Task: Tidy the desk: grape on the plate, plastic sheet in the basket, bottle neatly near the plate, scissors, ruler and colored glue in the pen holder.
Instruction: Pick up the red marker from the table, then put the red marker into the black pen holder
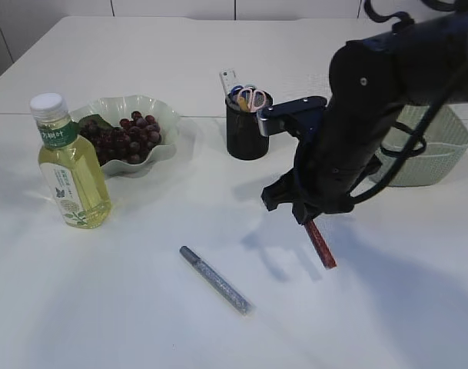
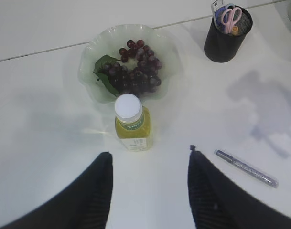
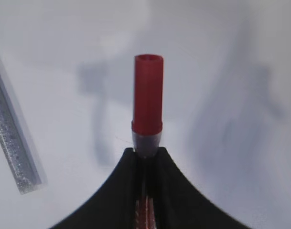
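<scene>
Here, red glue pen (image 3: 147,102) clamped between right fingers (image 3: 171,191), left fingers (image 2: 202,191) apart, empty

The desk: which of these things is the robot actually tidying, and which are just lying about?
Part of the job:
red glue, held in the right tool
silver glue, lying on the desk
pen holder with scissors and ruler
plate with grapes
bottle
basket

Just lying about:
nothing visible

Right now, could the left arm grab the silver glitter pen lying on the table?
Probably yes. The left gripper is open and empty, and the silver glue pen lies in the open beside it, nothing on top or blocking.
</scene>
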{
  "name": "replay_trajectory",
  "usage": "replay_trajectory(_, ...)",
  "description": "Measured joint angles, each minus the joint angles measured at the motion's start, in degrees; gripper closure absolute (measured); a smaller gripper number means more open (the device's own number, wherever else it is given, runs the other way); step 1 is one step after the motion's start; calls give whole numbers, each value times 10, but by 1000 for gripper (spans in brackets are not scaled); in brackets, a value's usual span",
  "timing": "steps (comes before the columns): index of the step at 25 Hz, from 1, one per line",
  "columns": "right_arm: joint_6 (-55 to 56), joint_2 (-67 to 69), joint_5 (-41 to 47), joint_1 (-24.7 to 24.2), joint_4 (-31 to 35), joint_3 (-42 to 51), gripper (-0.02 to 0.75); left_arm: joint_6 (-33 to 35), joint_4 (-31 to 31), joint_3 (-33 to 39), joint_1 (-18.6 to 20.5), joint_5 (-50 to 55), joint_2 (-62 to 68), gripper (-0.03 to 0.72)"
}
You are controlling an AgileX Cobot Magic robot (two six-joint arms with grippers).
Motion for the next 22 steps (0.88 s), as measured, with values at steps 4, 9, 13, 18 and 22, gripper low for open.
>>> replay_trajectory(4, 3, -41, -81, 0, -4, 66, 677, 0, 0, 0, 0, 0, 0, 317)
replay_trajectory(9, 3, -63, -160, 0, -25, 104, 677, 0, 0, 0, 0, 0, 0, 317)
replay_trajectory(13, 3, -83, -229, 0, -44, 106, 677, 0, 0, 0, 0, 0, 0, 317)
replay_trajectory(18, 3, -107, -340, 0, -69, 107, 677, 0, 1, 0, 0, 0, 0, 317)
replay_trajectory(22, 3, -107, -437, 0, -81, 107, 677, 0, 2, 0, 0, 0, 0, 317)
